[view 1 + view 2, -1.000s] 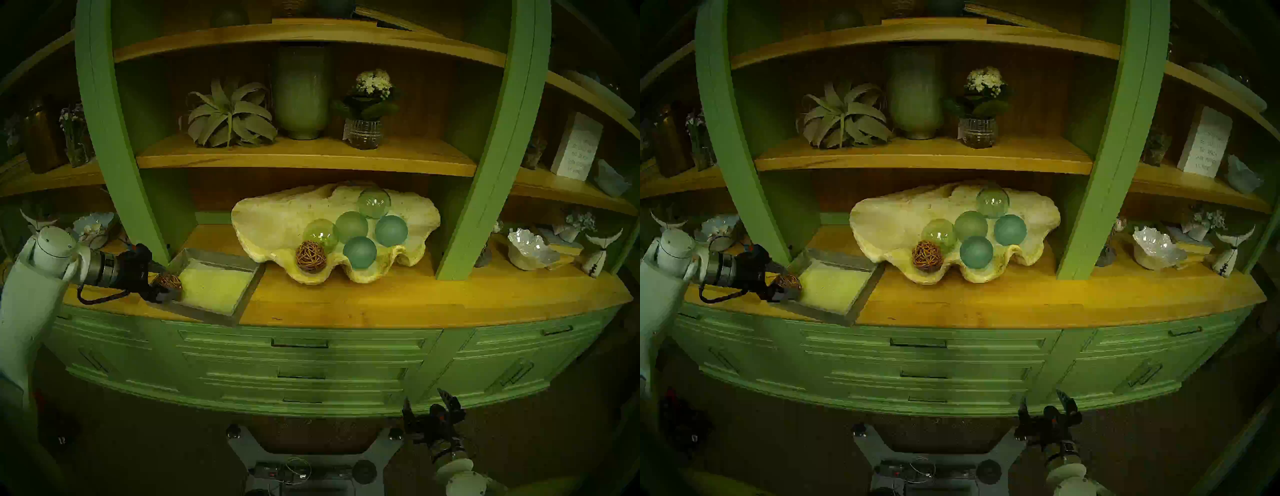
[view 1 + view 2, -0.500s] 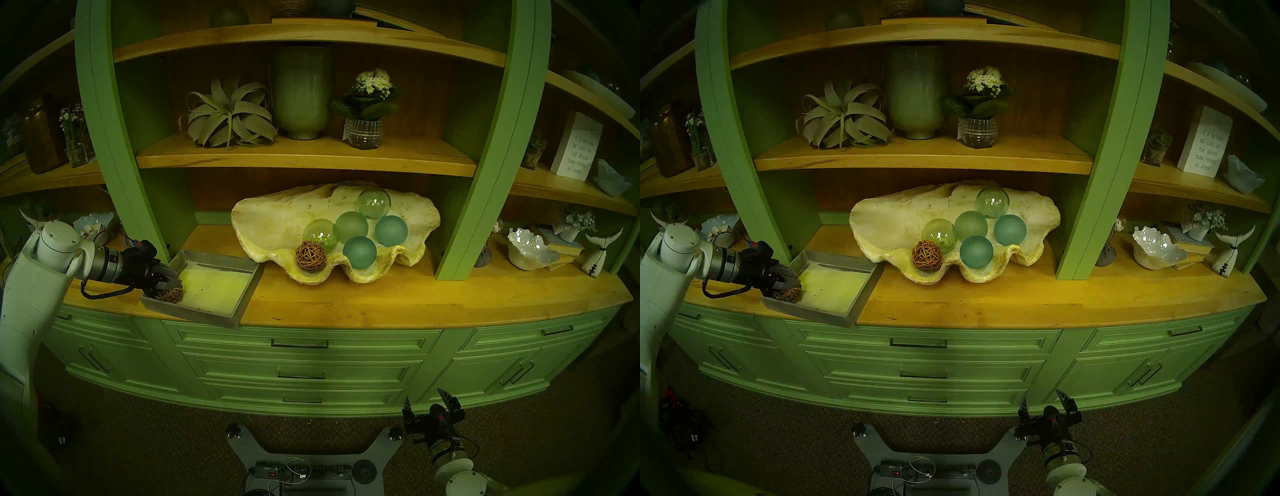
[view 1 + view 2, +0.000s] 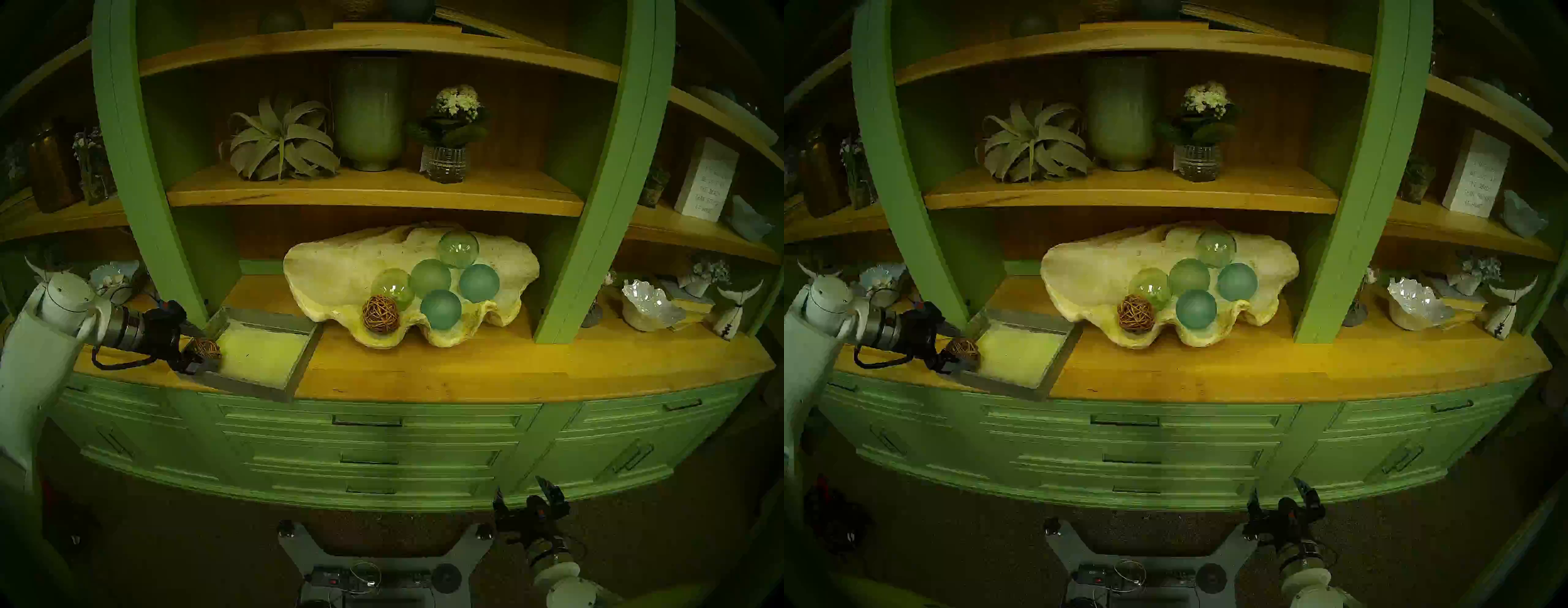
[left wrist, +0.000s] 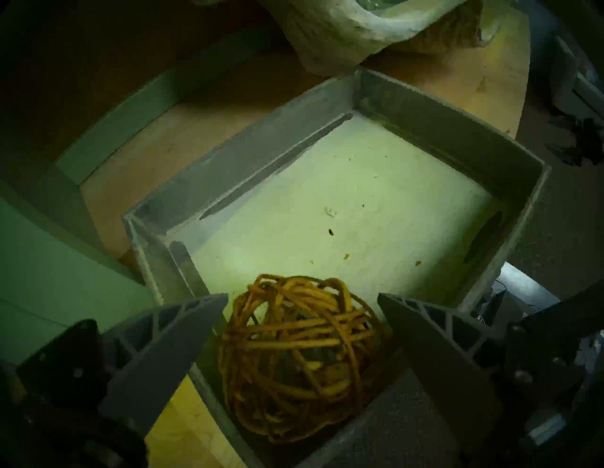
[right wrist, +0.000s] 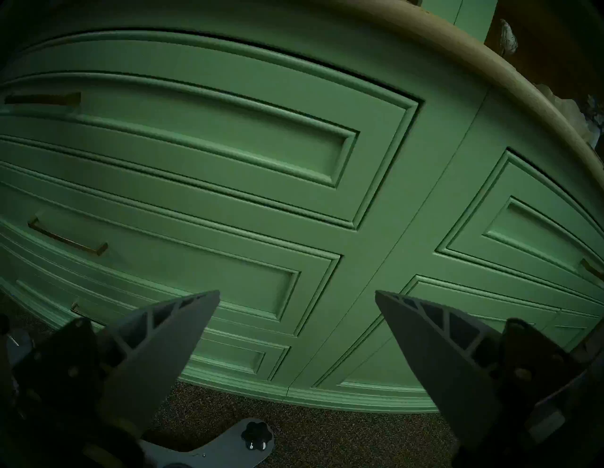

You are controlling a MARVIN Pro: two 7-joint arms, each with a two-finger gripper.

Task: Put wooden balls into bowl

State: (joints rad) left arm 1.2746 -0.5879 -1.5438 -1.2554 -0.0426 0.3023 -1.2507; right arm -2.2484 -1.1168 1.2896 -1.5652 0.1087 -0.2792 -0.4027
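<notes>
A: The head views are showing one wooden ball (image 3: 381,314) sitting in the front of the shell bowl (image 3: 322,271), touching a clear glass sphere (image 3: 393,287) behind it. The second wooden ball (image 3: 205,348) is lying in the near-left corner of the grey tray (image 3: 271,392), on the counter to the left of the bowl.

B: And the left gripper (image 3: 203,344)?

A: From the head it is reading as a dark mass against that ball; the fingertips are blurring into the tray corner, so the gap is hard to judge there. The left wrist view is settling it: the two fingers (image 4: 183,330) are standing wide apart, released, with the wooden ball (image 4: 299,356) lying between them, nearer the palm than the tips. I cannot tell whether either finger is touching it.

B: What is the wrist view losing?

A: Most of the bowl; only its rim (image 4: 343,29) is showing at the top, cut off. The ball is showing whole inside the tray.

B: The right gripper (image 5: 297,295)?

A: Its own camera is showing the fingers spread open on nothing, facing the green drawers (image 5: 202,153). In the head view it (image 3: 524,494) is hanging low and dim before the cabinet, well apart from the tray.
</notes>
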